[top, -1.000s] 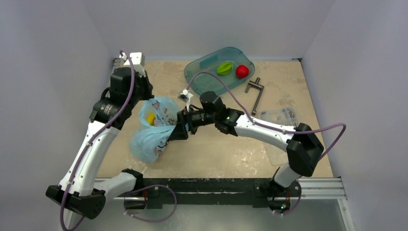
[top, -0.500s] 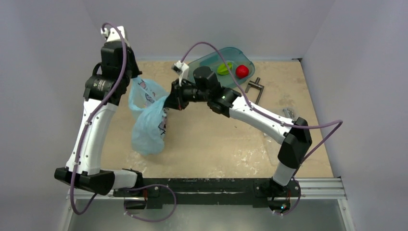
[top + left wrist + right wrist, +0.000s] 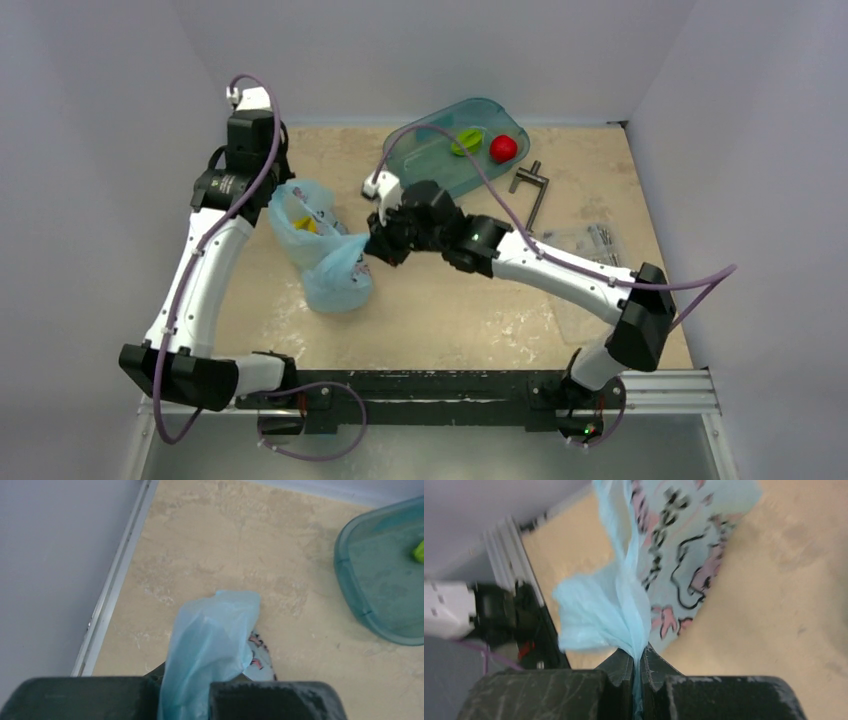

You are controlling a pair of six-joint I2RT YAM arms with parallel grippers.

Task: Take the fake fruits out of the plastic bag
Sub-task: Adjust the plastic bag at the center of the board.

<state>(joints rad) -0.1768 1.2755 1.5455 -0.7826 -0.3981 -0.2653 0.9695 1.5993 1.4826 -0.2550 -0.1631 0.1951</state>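
The light-blue plastic bag (image 3: 325, 250) with its cartoon print sags on the table at centre left, its mouth stretched between both grippers. My left gripper (image 3: 281, 198) is shut on the bag's far-left rim; in the left wrist view the blue film (image 3: 215, 630) runs between its jaws (image 3: 185, 692). My right gripper (image 3: 376, 246) is shut on the right rim, pinching a twisted fold of the bag (image 3: 624, 610) at its fingertips (image 3: 638, 666). A bit of the yellow banana (image 3: 305, 222) shows inside the open mouth. The maroon fruit is hidden.
A teal tray (image 3: 430, 150) at the back holds a green ridged fruit (image 3: 465, 142) and a red round fruit (image 3: 503, 148); its rim (image 3: 350, 595) shows in the left wrist view. A metal tool (image 3: 533, 195) and a clear box of small metal parts lie to the right.
The right gripper closed on the bag's rim. Both arms lifted the bag toward the back, then came down again; the bag now slumps lower and slightly right, mouth pulled wider.
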